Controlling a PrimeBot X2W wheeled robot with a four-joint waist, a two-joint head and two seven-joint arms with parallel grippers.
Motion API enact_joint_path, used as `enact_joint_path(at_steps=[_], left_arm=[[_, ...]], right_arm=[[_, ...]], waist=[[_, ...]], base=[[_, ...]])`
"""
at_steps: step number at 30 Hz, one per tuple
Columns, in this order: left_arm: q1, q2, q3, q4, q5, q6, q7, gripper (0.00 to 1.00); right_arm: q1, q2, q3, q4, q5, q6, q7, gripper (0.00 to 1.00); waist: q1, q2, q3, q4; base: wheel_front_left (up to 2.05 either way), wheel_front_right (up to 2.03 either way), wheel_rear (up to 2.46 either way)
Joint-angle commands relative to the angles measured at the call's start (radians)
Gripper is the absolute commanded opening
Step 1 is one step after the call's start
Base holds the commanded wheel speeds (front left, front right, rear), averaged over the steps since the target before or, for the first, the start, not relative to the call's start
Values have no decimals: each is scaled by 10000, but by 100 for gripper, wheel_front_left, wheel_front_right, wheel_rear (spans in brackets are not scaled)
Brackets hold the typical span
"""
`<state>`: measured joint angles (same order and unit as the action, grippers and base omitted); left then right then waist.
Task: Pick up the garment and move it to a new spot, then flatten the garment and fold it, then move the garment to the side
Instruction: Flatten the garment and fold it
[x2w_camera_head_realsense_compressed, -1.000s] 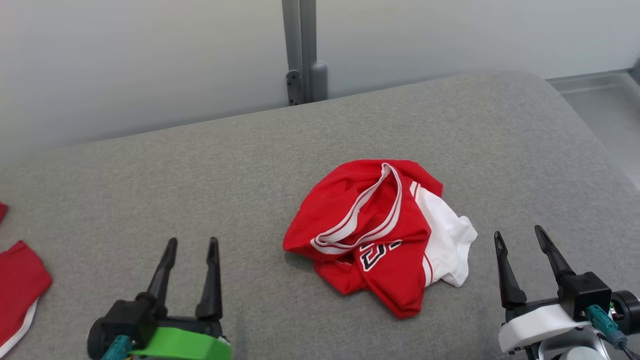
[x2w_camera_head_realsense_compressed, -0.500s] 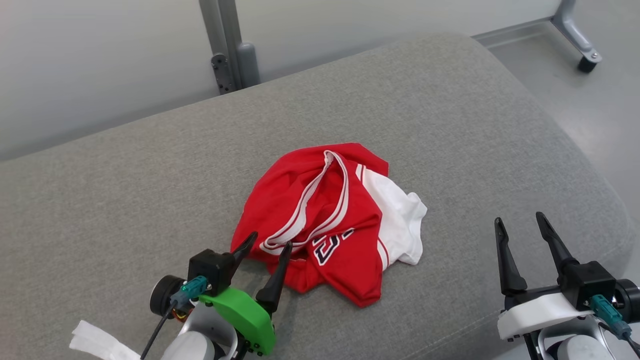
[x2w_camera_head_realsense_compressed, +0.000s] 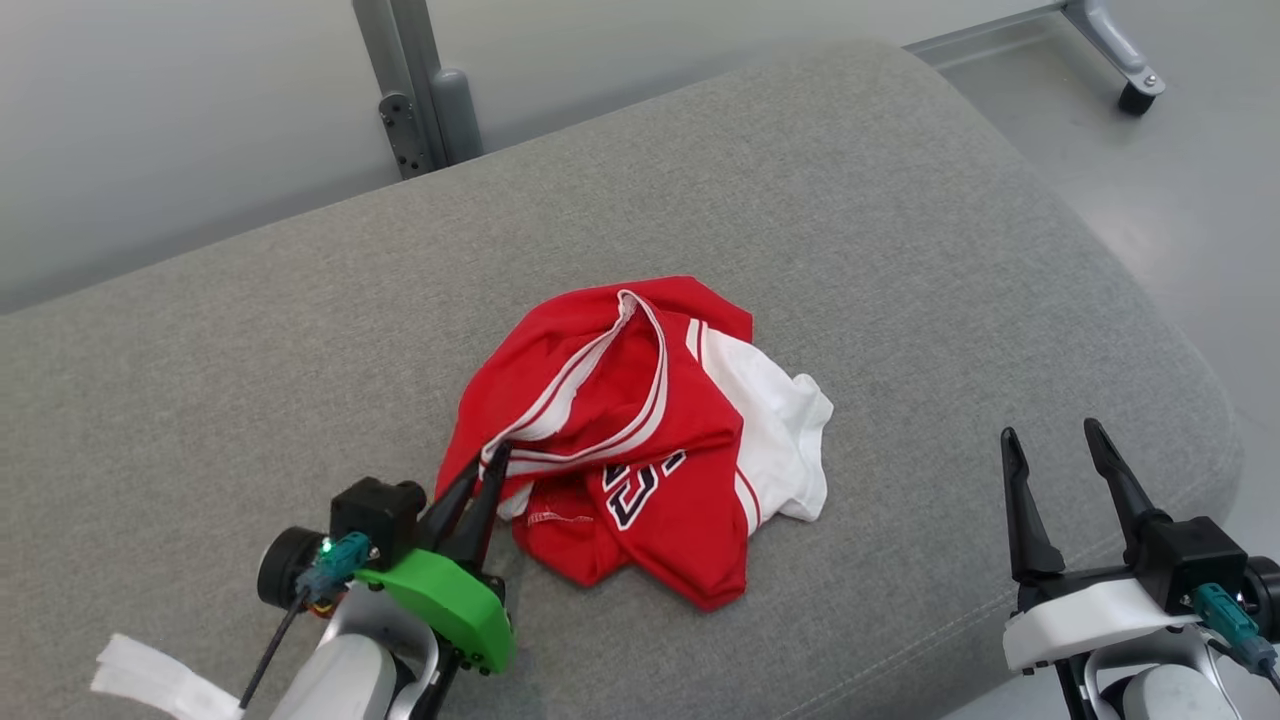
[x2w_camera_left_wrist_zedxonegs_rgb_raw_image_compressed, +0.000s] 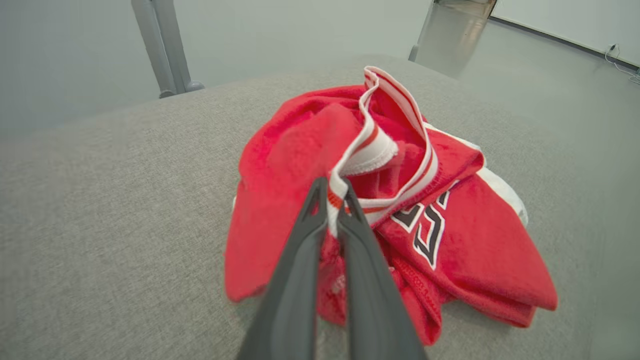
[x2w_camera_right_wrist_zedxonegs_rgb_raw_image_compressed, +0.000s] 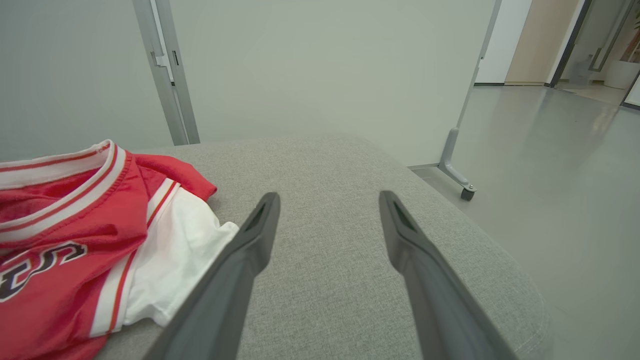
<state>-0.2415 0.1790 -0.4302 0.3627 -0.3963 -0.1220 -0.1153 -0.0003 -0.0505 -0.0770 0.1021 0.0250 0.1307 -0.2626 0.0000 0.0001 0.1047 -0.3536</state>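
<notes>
The garment (x2w_camera_head_realsense_compressed: 640, 440) is a red and white jersey with dark lettering, lying crumpled in the middle of the grey padded surface (x2w_camera_head_realsense_compressed: 800, 200). My left gripper (x2w_camera_head_realsense_compressed: 487, 462) is shut on the garment's red-and-white striped trim at its near left edge. In the left wrist view the two fingers pinch that trim (x2w_camera_left_wrist_zedxonegs_rgb_raw_image_compressed: 334, 192) and the garment (x2w_camera_left_wrist_zedxonegs_rgb_raw_image_compressed: 450, 240) bunches beyond them. My right gripper (x2w_camera_head_realsense_compressed: 1050, 438) stands open at the lower right, apart from the cloth. In the right wrist view the garment (x2w_camera_right_wrist_zedxonegs_rgb_raw_image_compressed: 75, 225) lies to the left of the open gripper (x2w_camera_right_wrist_zedxonegs_rgb_raw_image_compressed: 327, 200).
The grey surface rounds off at its right end (x2w_camera_head_realsense_compressed: 1180, 350), with bare floor (x2w_camera_head_realsense_compressed: 1200, 180) beyond. A grey metal post (x2w_camera_head_realsense_compressed: 400, 80) stands behind the surface, and a wheeled frame foot (x2w_camera_head_realsense_compressed: 1130, 75) rests on the floor at the upper right. White tape (x2w_camera_head_realsense_compressed: 160, 680) wraps my left forearm.
My left gripper has reached to the garment's near left edge and shut on the striped trim. The head camera turned right, so the scene shifted left. The right gripper stayed open.
</notes>
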Motion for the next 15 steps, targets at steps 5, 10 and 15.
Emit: enact_joint_path(at_steps=[5, 10, 15], left_arm=[[151, 505, 445, -1442, 174, 368, -898, 0], [423, 1153, 1083, -3085, 219, 740, -1077, 0], [-604, 2154, 1794, -3328, 164, 562, -652, 0]], right_arm=[[229, -2, -203, -27, -130, 1, -35, 100], [256, -2, -179, -68, -124, 1, -35, 100], [-104, -3, 154, -34, -5, 1, -35, 100]], waist=[[0, -1, -366, 548], [0, -1, -481, 972], [0, -1, -255, 1040]], base=[[0, 0, 0], [0, 0, 0], [0, 0, 0]])
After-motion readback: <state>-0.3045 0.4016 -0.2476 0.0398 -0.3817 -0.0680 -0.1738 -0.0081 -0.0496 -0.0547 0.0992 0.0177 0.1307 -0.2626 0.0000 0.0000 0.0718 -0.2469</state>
